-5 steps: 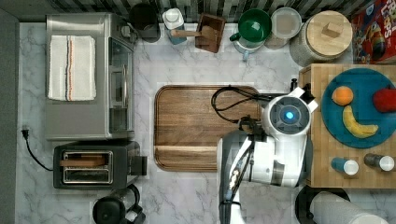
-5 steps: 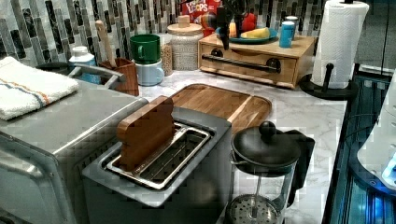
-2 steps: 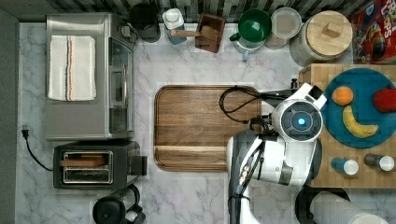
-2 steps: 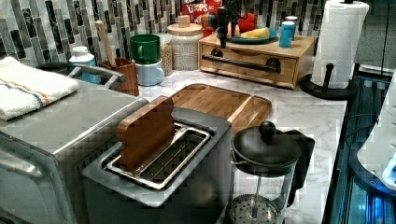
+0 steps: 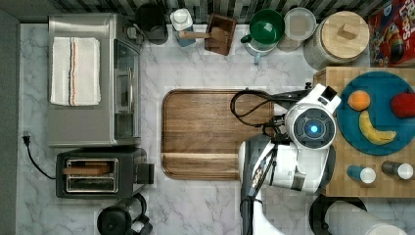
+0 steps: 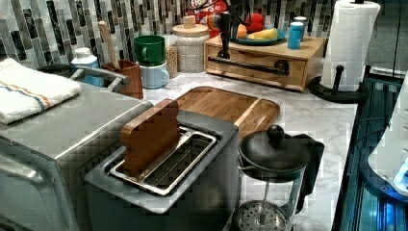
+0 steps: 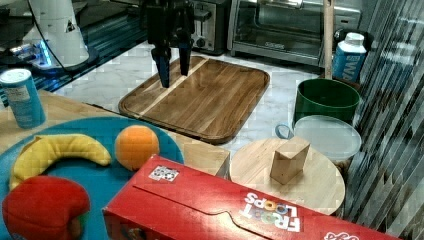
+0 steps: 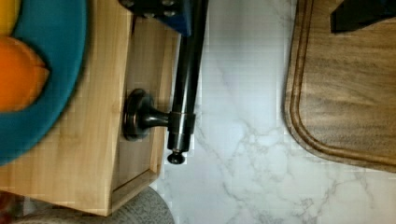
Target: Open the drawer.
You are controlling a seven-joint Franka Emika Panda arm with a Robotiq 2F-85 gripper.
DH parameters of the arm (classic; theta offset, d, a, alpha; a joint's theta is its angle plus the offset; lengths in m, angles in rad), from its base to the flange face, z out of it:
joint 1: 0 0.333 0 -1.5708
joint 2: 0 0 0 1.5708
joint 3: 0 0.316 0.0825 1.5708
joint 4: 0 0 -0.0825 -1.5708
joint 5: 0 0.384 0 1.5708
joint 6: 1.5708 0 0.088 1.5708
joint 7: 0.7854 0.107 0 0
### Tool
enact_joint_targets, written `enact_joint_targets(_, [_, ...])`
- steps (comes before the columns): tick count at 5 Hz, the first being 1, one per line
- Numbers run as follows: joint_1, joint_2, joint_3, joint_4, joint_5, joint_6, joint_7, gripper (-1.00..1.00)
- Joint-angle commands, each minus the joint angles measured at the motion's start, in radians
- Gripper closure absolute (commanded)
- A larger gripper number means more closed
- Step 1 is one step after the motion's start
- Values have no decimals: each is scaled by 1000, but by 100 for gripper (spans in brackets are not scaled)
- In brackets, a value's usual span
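The drawer point(image 6: 260, 67) is the light bamboo front of a box at the back of the left view, closed flush, with a long black bar handle point(image 6: 250, 65) across it. My gripper point(image 6: 225, 48) hangs at the end of the bar toward the left view's left. In the wrist view the handle point(image 8: 187, 79) runs close beside one blue-padded finger point(image 8: 161, 11), the other finger point(image 8: 364, 14) stands far off over the board, and nothing is held. The right view shows the gripper point(image 7: 173, 67) open with its fingers pointing down. In the top view my wrist point(image 5: 311, 129) covers the drawer front.
A walnut cutting board point(image 5: 210, 132) lies just in front of the drawer. The box top carries a teal plate point(image 5: 379, 93) of fruit and two small cans point(image 5: 359, 174). A paper towel roll point(image 6: 353, 43), cereal box point(image 7: 240, 210), toaster point(image 5: 98, 171) and toaster oven point(image 5: 93, 78) stand around.
My wrist has shifted toward the top view's right, closer to the bamboo box, and has kept moving slowly since 0.4 s ago. The drawer has not moved.
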Motion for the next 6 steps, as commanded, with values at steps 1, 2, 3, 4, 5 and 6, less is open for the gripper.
enact_joint_targets(1, [-45,61,-28,-33,-5,122,-91,-100])
enact_joint_targets(2, [-57,80,-22,-39,-27,155,-68,-100])
enact_joint_targets(3, [-56,94,-20,-56,-13,182,-50,-100])
enact_joint_targets(4, [-35,100,-16,-77,-36,198,49,-100])
enact_joint_targets(5, [-18,101,-15,-113,-44,252,113,-100])
enact_joint_targets(6, [-6,104,-10,-121,-55,260,151,-100])
